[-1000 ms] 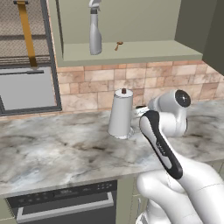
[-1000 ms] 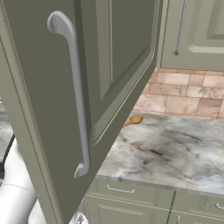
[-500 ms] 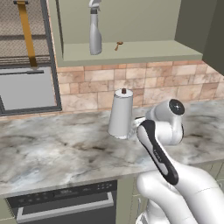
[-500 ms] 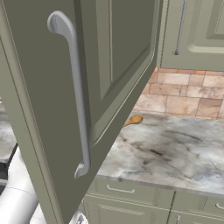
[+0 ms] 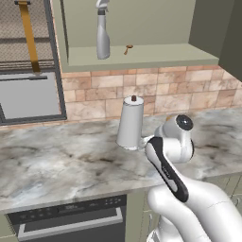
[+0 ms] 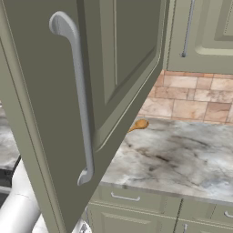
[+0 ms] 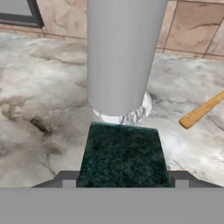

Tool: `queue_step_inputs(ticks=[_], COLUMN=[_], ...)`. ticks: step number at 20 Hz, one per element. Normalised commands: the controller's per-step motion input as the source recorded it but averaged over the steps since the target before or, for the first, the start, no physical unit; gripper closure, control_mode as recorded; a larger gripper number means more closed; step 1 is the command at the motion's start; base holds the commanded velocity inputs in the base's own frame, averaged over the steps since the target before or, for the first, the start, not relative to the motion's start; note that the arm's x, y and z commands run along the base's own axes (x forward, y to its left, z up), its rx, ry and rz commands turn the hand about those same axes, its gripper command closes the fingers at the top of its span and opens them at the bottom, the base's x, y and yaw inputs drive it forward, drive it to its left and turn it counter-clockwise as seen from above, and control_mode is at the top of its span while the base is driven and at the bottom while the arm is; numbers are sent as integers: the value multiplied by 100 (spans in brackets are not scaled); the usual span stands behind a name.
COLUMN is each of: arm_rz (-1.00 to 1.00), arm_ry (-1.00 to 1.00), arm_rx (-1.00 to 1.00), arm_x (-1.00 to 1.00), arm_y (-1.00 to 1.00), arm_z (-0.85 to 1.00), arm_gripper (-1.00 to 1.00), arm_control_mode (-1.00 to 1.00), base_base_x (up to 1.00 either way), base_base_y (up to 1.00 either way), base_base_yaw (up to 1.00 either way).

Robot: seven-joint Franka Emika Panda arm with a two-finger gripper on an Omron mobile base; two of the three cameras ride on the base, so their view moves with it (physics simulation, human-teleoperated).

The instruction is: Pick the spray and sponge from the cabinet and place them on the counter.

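Observation:
The sponge (image 7: 122, 155) shows its dark green top right in front of the hand, between the two fingers of my gripper (image 7: 122, 180), which is shut on it. It hangs low over the marble counter (image 7: 39, 87), just in front of the base of the white paper-towel roll (image 7: 122, 52). The slim pale spray (image 5: 102, 33) stands upright on the shelf of the open olive cabinet (image 5: 156, 54). In the left base view my arm bends down over the counter (image 5: 61, 165) beside the roll (image 5: 130, 123), and the hand is hidden behind the forearm.
The cabinet's open door (image 6: 41, 113) with its long bar handle (image 6: 77, 95) swings out over the counter (image 6: 182, 154). A wooden spoon (image 7: 201, 111) lies right of the roll. A small brown item (image 5: 127, 48) sits on the shelf. The wire-mesh unit (image 5: 28, 56) hangs at left.
The arm's elbow has sunk a little and drawn in toward the roll, carrying the hand lower over the counter. The spray and the door have not moved.

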Motion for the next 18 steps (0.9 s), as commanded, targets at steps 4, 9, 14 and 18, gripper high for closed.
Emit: queue_step_inputs(ticks=[4,9,14,18], arm_rz=[0,0,0,0], arm_ry=[2,7,6,3], arm_rx=[0,0,0,0], arm_x=[12,14,8,11], arm_y=[-8,-13,-20,-13], arm_z=[-45,-48,-62,-57], arm_gripper=[100,100,100,100], arm_control_mode=[-100,-100,-100,-100], base_base_x=[0,0,0,0], base_base_y=[0,0,0,0], base_base_yaw=[0,0,0,0])
